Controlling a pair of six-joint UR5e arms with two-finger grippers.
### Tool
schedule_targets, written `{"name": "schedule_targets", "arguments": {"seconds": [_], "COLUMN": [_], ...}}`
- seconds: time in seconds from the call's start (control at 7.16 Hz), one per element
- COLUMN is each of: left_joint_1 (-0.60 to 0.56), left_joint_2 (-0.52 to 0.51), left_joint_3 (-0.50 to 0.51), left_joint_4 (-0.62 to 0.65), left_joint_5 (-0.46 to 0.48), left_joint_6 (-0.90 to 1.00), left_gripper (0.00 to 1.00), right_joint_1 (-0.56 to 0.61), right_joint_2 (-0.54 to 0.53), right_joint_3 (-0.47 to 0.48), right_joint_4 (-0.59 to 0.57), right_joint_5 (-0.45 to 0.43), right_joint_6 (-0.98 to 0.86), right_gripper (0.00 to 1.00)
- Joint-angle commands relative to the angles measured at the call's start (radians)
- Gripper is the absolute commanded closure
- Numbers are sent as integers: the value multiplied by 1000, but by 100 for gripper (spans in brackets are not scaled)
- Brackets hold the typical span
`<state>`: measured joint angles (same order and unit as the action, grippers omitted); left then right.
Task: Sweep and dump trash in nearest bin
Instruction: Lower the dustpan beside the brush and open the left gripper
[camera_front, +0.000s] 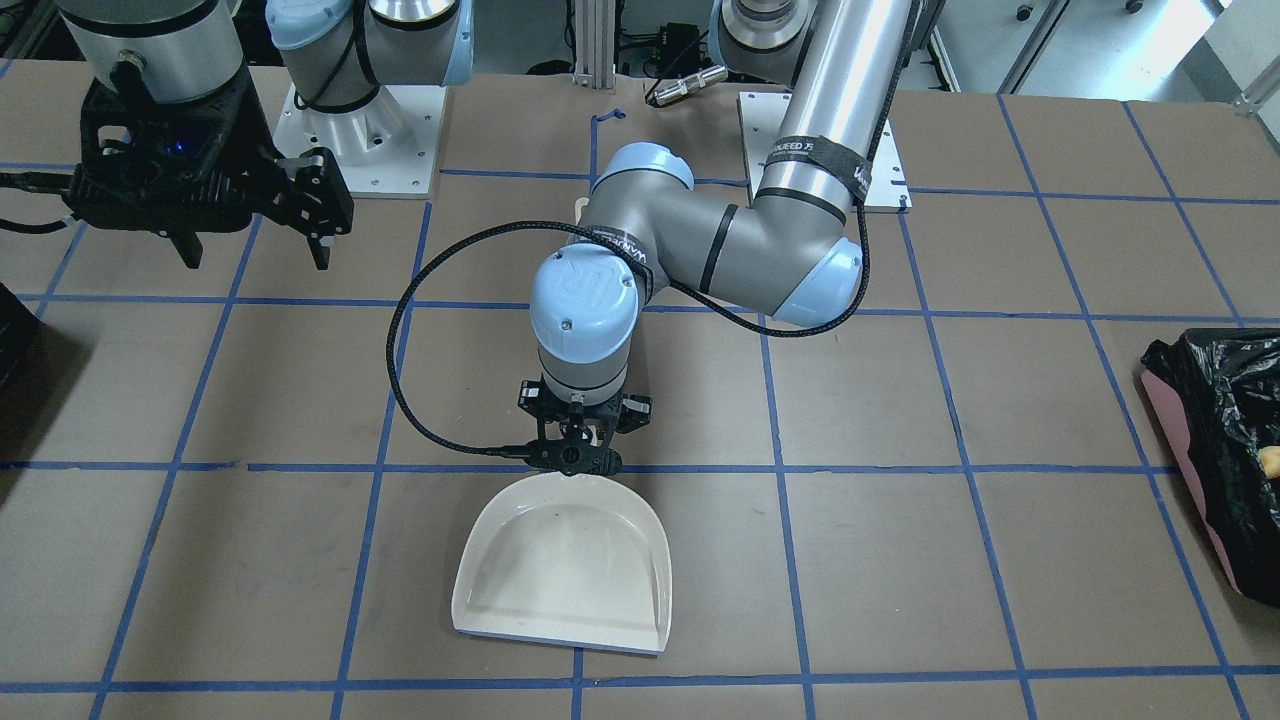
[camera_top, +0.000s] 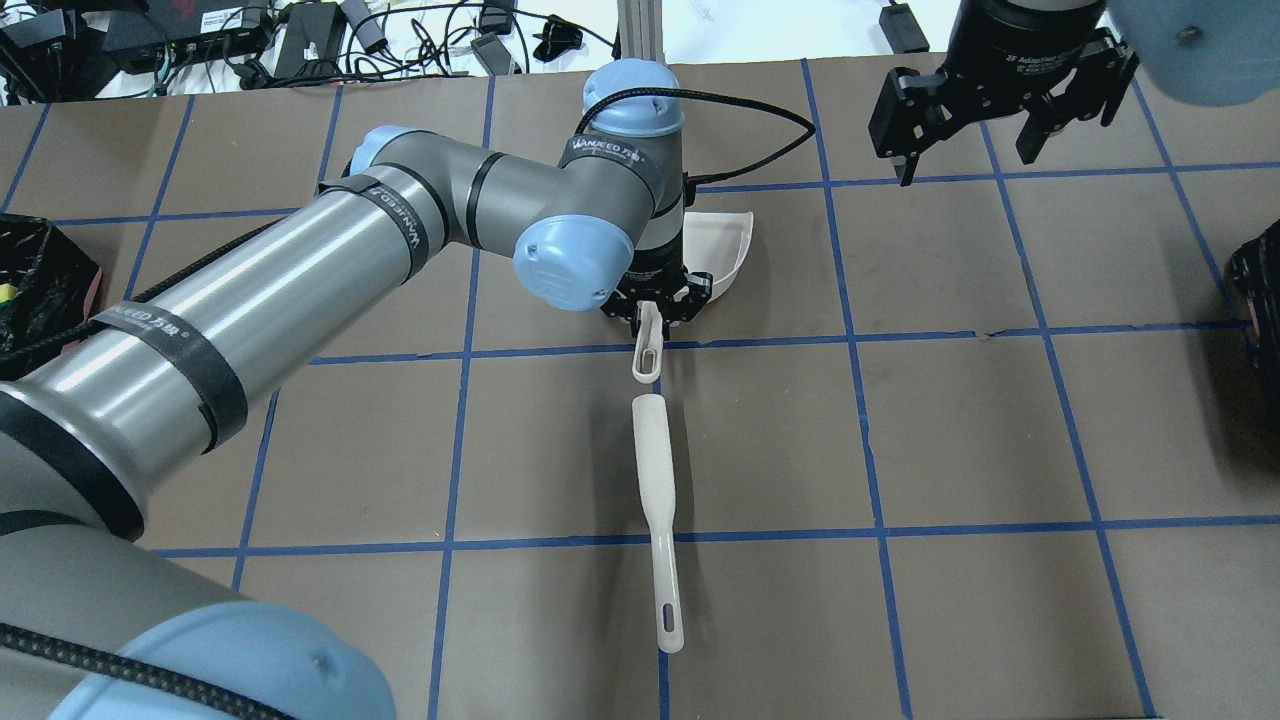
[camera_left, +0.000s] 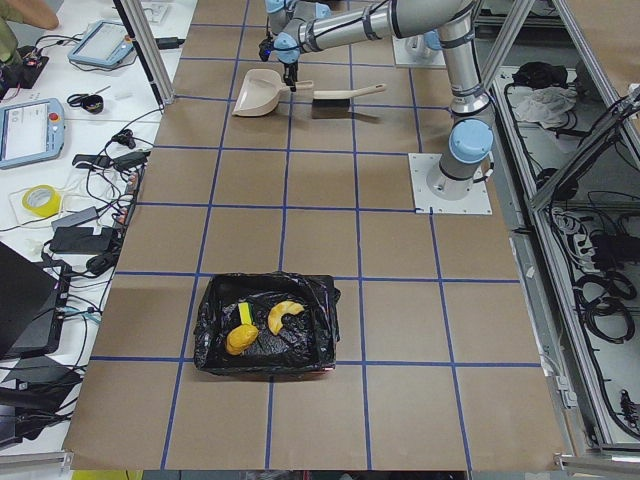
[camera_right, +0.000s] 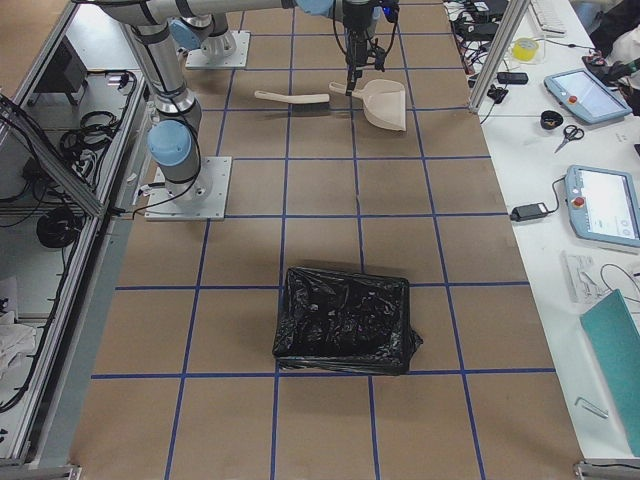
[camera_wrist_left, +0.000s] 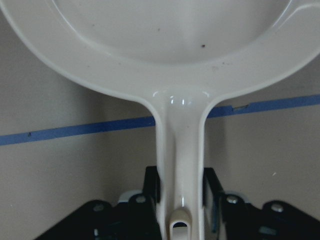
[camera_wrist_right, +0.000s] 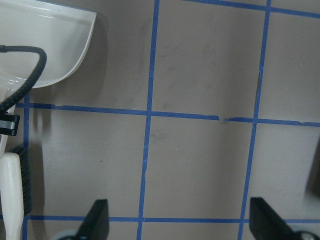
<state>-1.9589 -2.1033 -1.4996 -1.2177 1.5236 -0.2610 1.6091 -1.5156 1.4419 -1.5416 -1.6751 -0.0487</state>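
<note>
Cream dustpan (camera_front: 565, 560), black-lined bin (camera_left: 320, 322)

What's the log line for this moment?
left gripper: shut on dustpan handle | dustpan: empty, on table | trash: in bin | right gripper: open, empty | brush: on table

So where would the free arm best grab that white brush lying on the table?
Probably the slim handle of the brush, from straight above, closing across its narrow width. It lies flat, handle toward the robot, with bare table on both sides. The open right gripper is free; the left gripper holds the dustpan.
</note>
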Motion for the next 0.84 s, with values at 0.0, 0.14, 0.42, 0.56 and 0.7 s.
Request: {"name": "schedule_targets", "arguments": {"seconds": [0.0,0.14,0.42,0.56,0.7], "left_joint_1": [-8,-12,-17,-17,-8], "left_joint_2": [-1,-3,0,3,34], "left_joint_3": [-1,-2,-1,1,5], "left_joint_4": [6,7,26,27,23], "left_joint_5": [-2,0,0,0,0], "left_joint_6": [-17,-24,-41,-72,-80], "left_gripper": [100,84,20,0,0], "right_joint_1": [0,0,0,0,0], "right_joint_2": [0,0,0,0,0], "right_joint_3": [0,0,0,0,0], "right_joint_4": [2,2,0,-3,-2], "right_joint_5": [0,0,0,0,0], "right_joint_6": [0,0,0,0,0], "right_gripper": [0,0,0,0,0]}}
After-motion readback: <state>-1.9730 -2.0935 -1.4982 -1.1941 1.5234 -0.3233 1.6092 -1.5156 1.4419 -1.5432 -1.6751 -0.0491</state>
